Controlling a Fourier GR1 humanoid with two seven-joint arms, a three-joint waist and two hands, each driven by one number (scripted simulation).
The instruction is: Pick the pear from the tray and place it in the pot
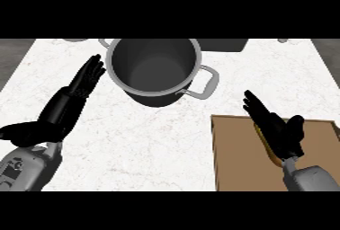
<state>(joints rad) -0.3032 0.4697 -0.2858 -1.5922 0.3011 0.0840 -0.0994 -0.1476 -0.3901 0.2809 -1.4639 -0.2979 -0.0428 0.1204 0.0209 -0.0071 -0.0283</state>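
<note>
A large grey pot [188, 63] stands upright and empty at the back middle of the counter, with one handle [211, 81] pointing right. The brown tray [239, 152] lies at the front right. My right hand [279, 130] is over the tray, open, its fingers straight and pointing up-left. Only a yellowish sliver of the pear [266, 146] shows along the hand's left edge; the rest is hidden under the palm. Whether the hand touches it I cannot tell. My left hand [73, 96] rests open at the left, fingers up beside the pot.
The white marbled counter [146, 143] spreads between pot and tray. A dark object [222, 44] sits behind the pot at the back edge. Small pale items show at the back left [74, 40] and back right [284, 40].
</note>
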